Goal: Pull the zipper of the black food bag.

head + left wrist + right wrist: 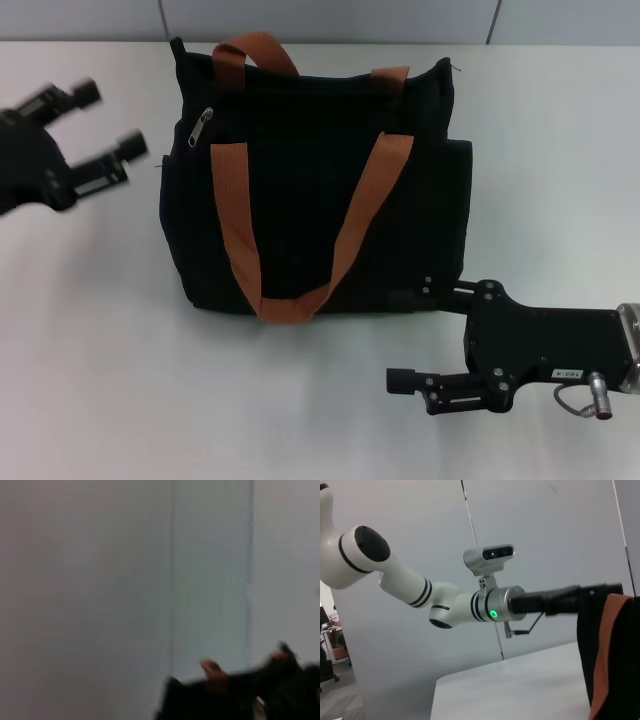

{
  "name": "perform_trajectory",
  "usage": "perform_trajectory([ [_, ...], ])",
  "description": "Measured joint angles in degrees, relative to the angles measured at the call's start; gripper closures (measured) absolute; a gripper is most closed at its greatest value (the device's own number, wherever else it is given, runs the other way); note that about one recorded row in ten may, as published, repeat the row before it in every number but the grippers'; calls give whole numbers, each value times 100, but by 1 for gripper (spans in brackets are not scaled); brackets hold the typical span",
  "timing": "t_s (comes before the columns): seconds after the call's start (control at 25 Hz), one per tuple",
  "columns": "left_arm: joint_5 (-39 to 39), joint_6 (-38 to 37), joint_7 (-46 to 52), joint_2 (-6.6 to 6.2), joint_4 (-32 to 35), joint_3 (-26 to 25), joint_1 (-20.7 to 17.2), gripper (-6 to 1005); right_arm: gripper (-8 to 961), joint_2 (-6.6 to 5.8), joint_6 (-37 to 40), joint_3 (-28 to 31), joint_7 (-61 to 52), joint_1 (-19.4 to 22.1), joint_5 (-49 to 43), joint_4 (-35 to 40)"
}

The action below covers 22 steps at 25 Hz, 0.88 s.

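While one zipper [201, 126] shows, two hands flank.

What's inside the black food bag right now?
Nothing inside shows. The black food bag stands on the white table, its top closed, with the zipper hanging near its upper corner on the robot's left. Black fabric and orange handles cover any contents.

Black food bag [310, 190] upright on table, zipper [200, 127] upper left corner
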<state>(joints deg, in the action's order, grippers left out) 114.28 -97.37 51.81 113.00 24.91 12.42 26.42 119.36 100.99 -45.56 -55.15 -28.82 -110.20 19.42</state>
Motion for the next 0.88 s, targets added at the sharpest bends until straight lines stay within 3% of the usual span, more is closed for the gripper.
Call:
perform_trajectory([
  [0.12, -22, 281, -29, 18, 86, 638, 35, 168, 138, 0, 2, 60, -6, 0, 7, 0],
  [0.48, -90, 1201, -590, 237, 98, 665, 333, 168, 139, 0, 41, 82, -17, -1, 7, 0],
  [0.88, -41, 1045, -473, 215, 320, 1250, 369, 169, 139, 0, 33, 97, -102, -27, 7, 5],
])
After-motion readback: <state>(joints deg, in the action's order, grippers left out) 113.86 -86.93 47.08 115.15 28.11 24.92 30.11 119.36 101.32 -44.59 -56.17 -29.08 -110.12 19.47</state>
